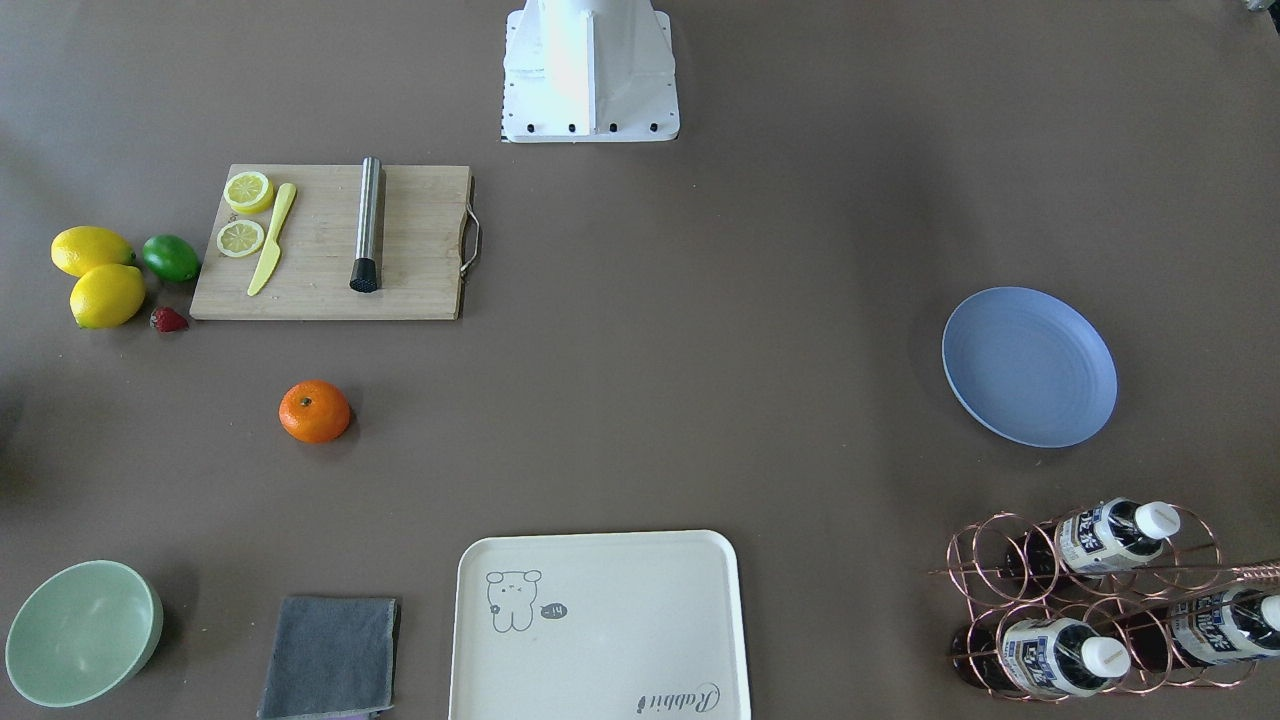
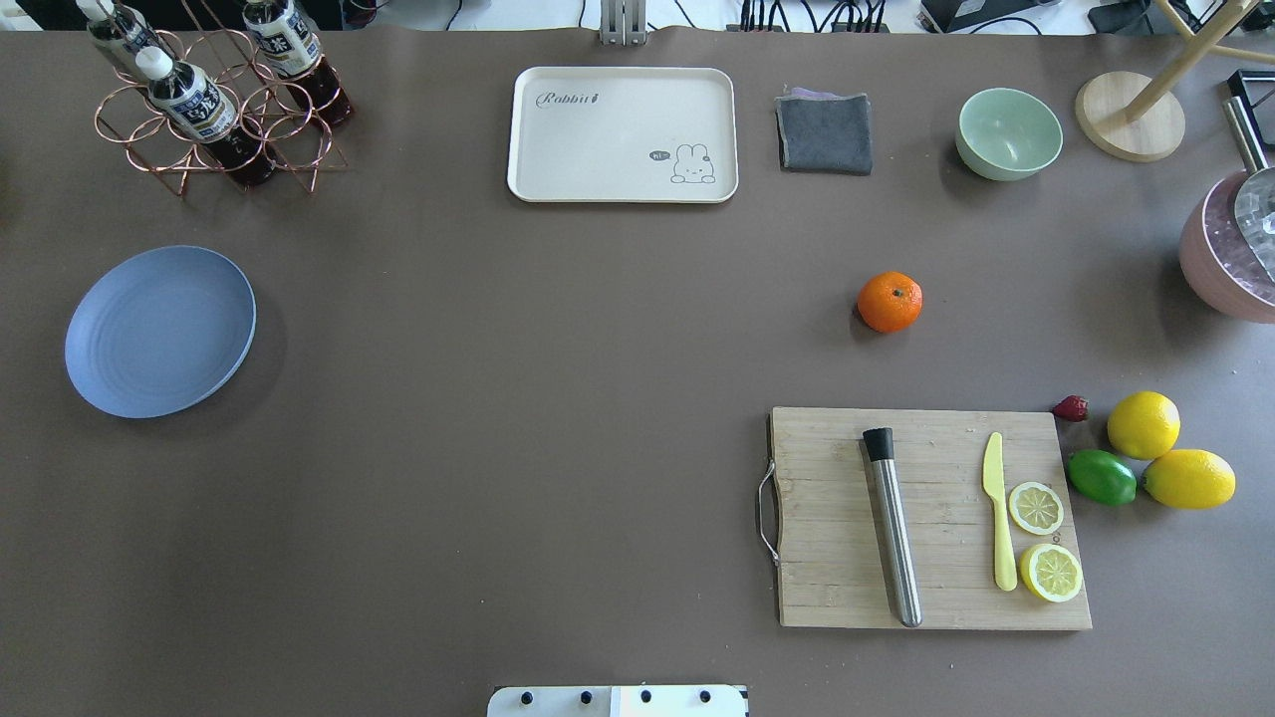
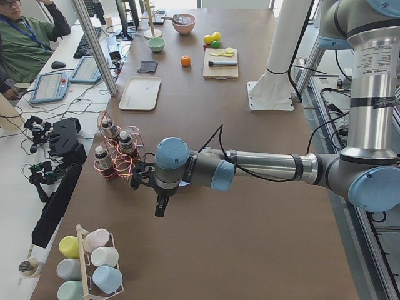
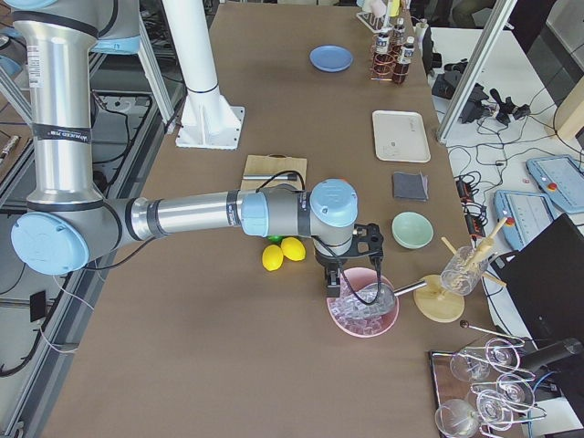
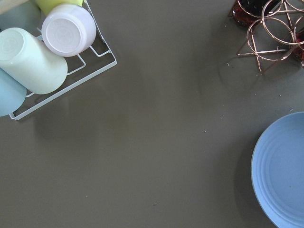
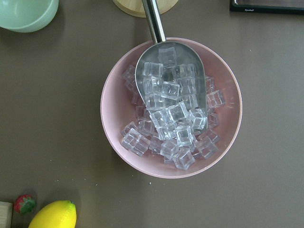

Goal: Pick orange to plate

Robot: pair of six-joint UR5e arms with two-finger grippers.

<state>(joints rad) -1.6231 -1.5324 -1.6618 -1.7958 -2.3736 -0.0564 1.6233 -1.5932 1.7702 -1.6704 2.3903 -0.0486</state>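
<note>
The orange (image 1: pixel 315 411) (image 2: pixel 890 301) sits alone on the brown table between the cutting board and the grey cloth, on my right side. The light-blue plate (image 1: pixel 1030 366) (image 2: pixel 159 331) lies bare at the far left side, and its edge shows in the left wrist view (image 5: pixel 280 171). Neither gripper appears in the overhead or front views. Only the side views show them: the left gripper (image 3: pixel 161 205) hangs over the table's left end near the bottle rack, the right gripper (image 4: pixel 336 278) over a pink ice bowl. I cannot tell whether either is open or shut.
A wooden cutting board (image 2: pixel 931 518) carries a steel muddler, a yellow knife and lemon slices; lemons (image 2: pixel 1144 424), a lime and a strawberry lie beside it. Cream tray (image 2: pixel 623 134), grey cloth (image 2: pixel 825 131), mint bowl (image 2: pixel 1008 132), bottle rack (image 2: pixel 214 95), pink ice bowl (image 6: pixel 171 107), cup rack (image 5: pixel 52 57).
</note>
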